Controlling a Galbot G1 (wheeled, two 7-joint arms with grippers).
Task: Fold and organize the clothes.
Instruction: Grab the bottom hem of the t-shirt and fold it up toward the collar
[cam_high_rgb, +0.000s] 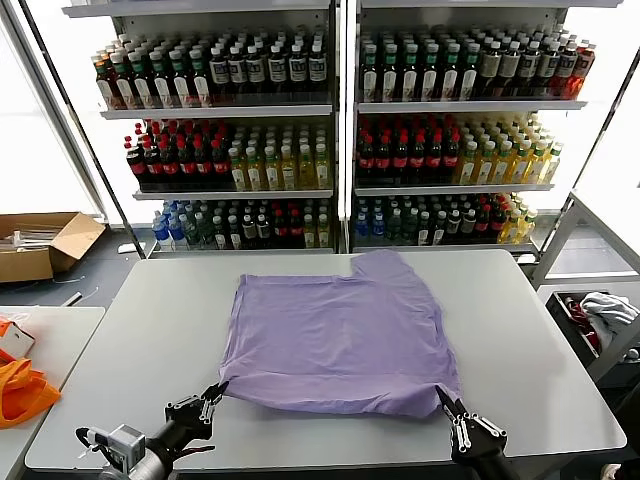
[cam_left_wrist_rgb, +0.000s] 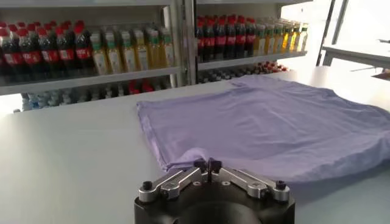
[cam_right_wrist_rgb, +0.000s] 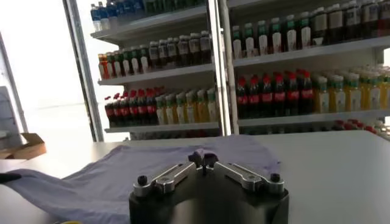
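Head view: the lilac T-shirt (cam_high_rgb: 335, 335) lies spread mid-frame on the grey table (cam_high_rgb: 540, 370), plain side up. No bottle label is legible. The left gripper (cam_high_rgb: 218, 390) at lower left and the right gripper (cam_high_rgb: 442, 396) at lower right, both pressed together, meet its near corners.

Left wrist view: fingertips (cam_left_wrist_rgb: 207, 165) closed at the shirt's near corner.

Right wrist view: a cardboard box (cam_right_wrist_rgb: 24, 146) at left.
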